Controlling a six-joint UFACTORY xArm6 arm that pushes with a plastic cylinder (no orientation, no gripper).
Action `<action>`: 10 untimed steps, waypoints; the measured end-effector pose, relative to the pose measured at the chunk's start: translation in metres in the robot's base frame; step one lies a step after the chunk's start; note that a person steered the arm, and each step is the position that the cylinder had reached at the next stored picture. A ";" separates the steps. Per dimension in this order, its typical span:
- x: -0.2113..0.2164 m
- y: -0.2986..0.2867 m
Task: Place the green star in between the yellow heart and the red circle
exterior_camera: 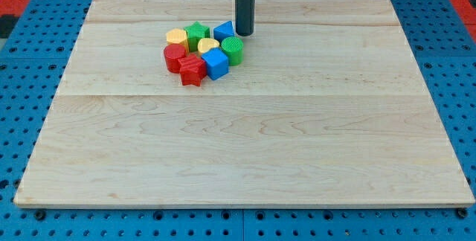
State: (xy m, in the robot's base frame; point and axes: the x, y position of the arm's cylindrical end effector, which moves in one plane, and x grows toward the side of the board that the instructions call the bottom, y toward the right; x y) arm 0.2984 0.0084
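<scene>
Beside the blue block (224, 30) rests my tip (245, 33).

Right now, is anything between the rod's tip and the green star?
Yes: the upper blue block sits between my tip, on its right, and the green star, on its left. Nothing visible blocks the star from the yellow heart and red circle.

Pale striped-grain wooden counter (297, 144) on blue pegboard (22, 107). Blocks: yellow hexagon (176, 36), green star (197, 33), blue triangle (224, 30), yellow heart (208, 45), green circle (233, 49), red circle (175, 57), red star (192, 70), blue cube (216, 63). Dark grey rod (245, 3).
</scene>
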 end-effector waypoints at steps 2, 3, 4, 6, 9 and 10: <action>0.011 0.092; 0.094 0.115; 0.130 0.063; 0.068 -0.035; 0.050 -0.033; 0.084 -0.049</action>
State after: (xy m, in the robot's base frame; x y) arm 0.3819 -0.0406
